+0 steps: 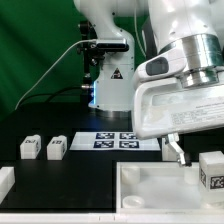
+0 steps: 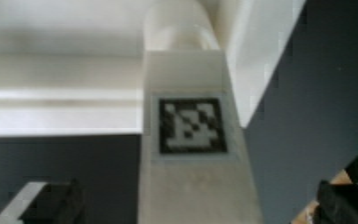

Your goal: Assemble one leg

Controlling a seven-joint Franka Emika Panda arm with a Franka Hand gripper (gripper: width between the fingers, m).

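The leg stood by the tray at the exterior view's right, with no sign it was yet fastened, so the joining appeared still to do. Two spare legs sat close together on the table. The gripper hung with jaws wide open, holding nothing. In the wrist view a tagged leg, seemingly the same one, lay between them, clear of the fingers.
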